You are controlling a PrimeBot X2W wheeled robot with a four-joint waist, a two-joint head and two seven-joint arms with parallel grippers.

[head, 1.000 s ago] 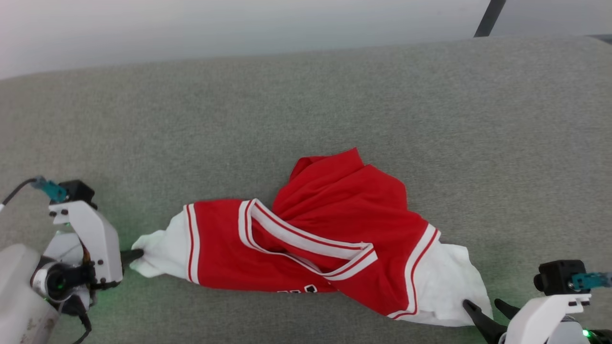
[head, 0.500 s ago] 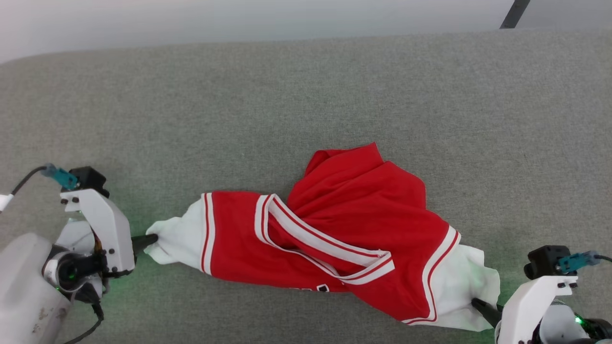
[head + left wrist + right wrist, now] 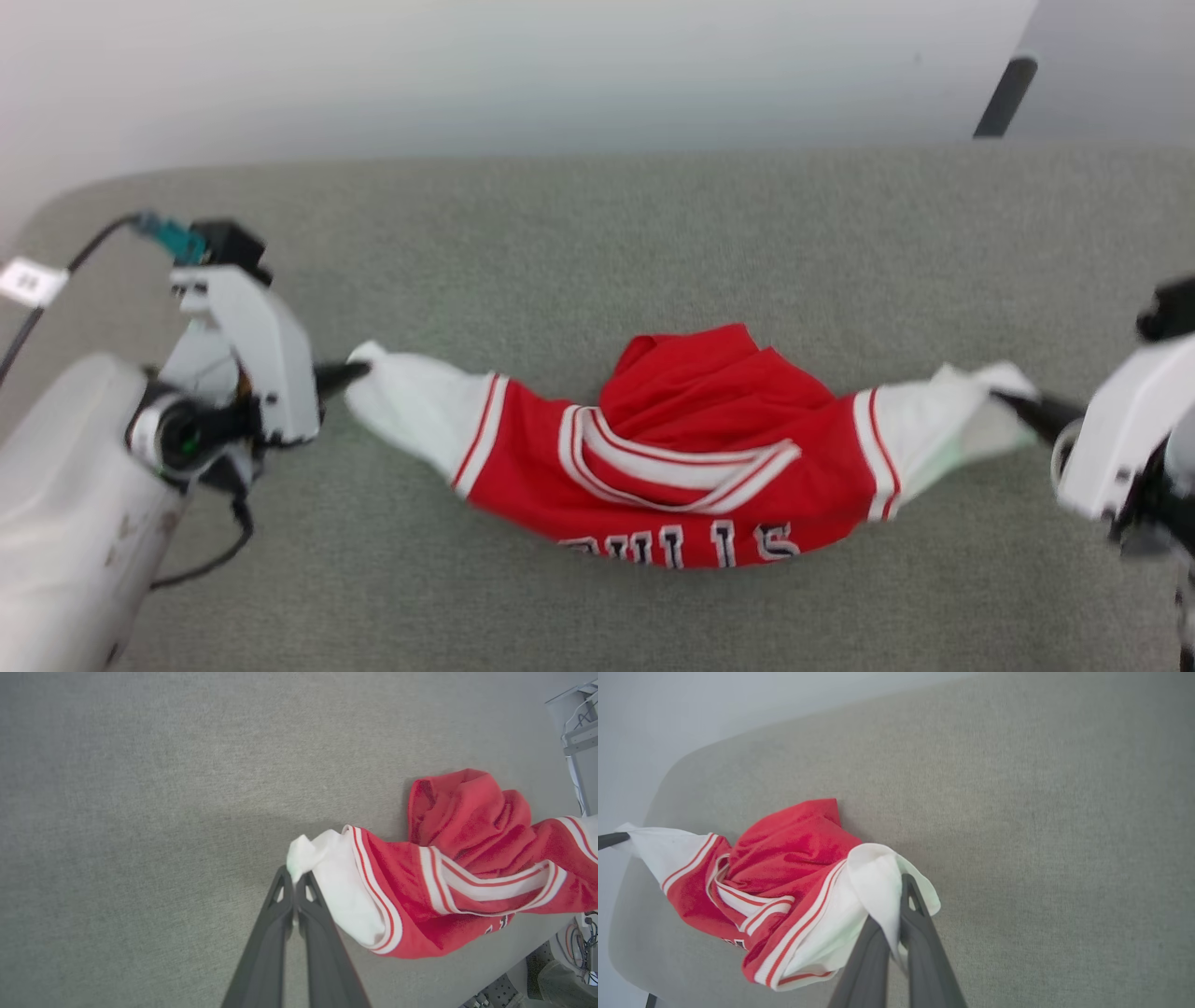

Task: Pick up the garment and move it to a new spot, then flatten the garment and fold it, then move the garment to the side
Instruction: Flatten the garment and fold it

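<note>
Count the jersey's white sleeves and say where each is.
2. One white sleeve is at the jersey's left end, pinched by the left gripper; the other sleeve is at its right end, pinched by the right gripper.

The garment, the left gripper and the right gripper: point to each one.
garment (image 3: 719, 401), head view, red body above the collar trim.
left gripper (image 3: 293, 881), left wrist view, fingertips pinching a white sleeve.
right gripper (image 3: 899, 891), right wrist view, fingertips pinching the other white sleeve.
</note>
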